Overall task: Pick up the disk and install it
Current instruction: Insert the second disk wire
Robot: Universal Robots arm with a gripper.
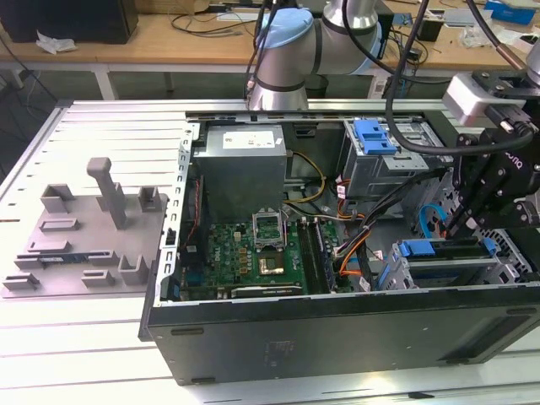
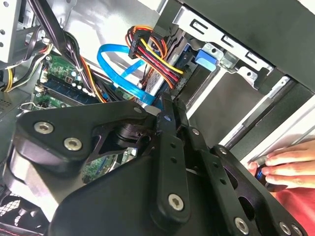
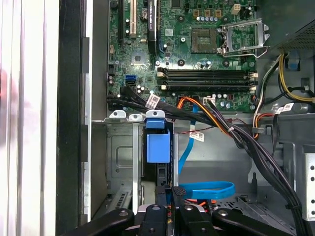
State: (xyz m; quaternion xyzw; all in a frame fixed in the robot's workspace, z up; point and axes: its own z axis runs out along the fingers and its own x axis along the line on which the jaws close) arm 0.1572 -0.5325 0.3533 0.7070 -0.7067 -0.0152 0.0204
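Inside the drive cage (image 3: pixel 120 162), the disk (image 3: pixel 158 147) sits edge-on, mostly hidden; jaws' opening unclear.

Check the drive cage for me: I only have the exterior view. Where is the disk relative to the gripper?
Observer: In the first wrist view the disk stands on edge in a slot of the drive cage, blue bracket showing, directly ahead of the gripper.
Operator: Any cables close by?
Observer: In the second wrist view a bundle of red, yellow and black wires runs just beyond the gripper.
Operator: Anything else nearby?
Observer: A person's hand rests at the case edge, in the second wrist view.
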